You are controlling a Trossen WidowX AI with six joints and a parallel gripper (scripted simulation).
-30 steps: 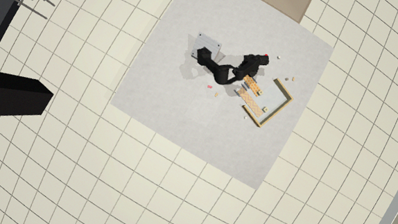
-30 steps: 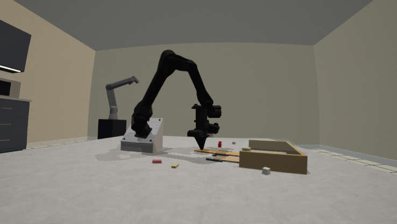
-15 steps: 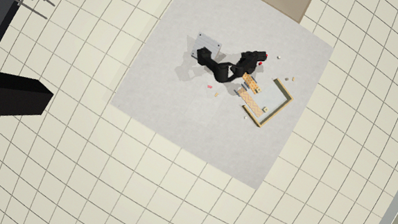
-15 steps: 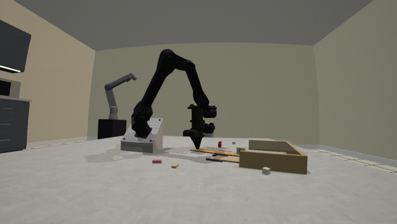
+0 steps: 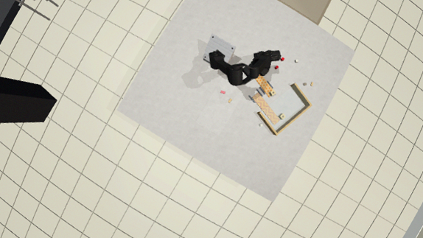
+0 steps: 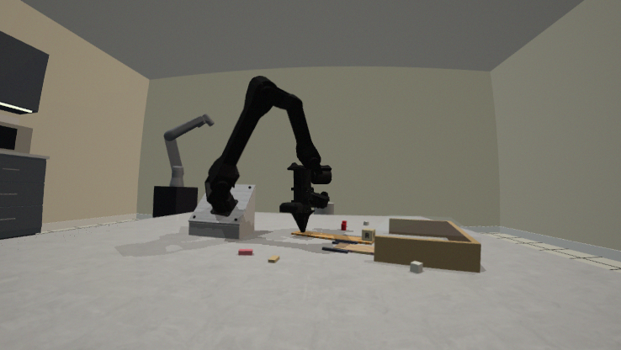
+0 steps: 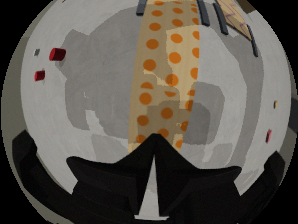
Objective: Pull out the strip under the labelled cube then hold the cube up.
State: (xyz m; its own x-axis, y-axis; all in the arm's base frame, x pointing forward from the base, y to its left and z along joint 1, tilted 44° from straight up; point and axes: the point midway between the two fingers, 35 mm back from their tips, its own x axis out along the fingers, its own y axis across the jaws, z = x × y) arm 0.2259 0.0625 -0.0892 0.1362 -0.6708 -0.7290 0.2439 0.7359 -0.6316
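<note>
My gripper [image 6: 303, 230] [image 7: 156, 137] is shut, its fingertips together at the outer end of the orange-dotted strip [image 5: 262, 83] [image 6: 339, 237] [image 7: 160, 55]; nothing shows pinched between them. A pale cube [image 5: 272, 93] [image 6: 368, 235] with a dark letter on its side sits at the dotted strip's far end, near the box opening. The zigzag strip [image 5: 266, 108] [image 6: 358, 249] [image 7: 234, 15] lies beside the dotted one and runs into the box. A second pale cube [image 5: 282, 116] is at its inner end; its faces cannot be read. In the top view the arm hides the fingertips.
A wood-walled box [image 5: 293, 119] [image 6: 426, 253] with a pale pane stands around the zigzag strip's inner end. Dark guide bars [image 6: 334, 250] [image 7: 220, 19] flank the strips. Red cylinders [image 5: 282, 58] [image 7: 57, 54], a pink block [image 5: 223, 92] [image 6: 245, 251] and a white cube [image 5: 260, 125] [image 6: 416, 267] lie around.
</note>
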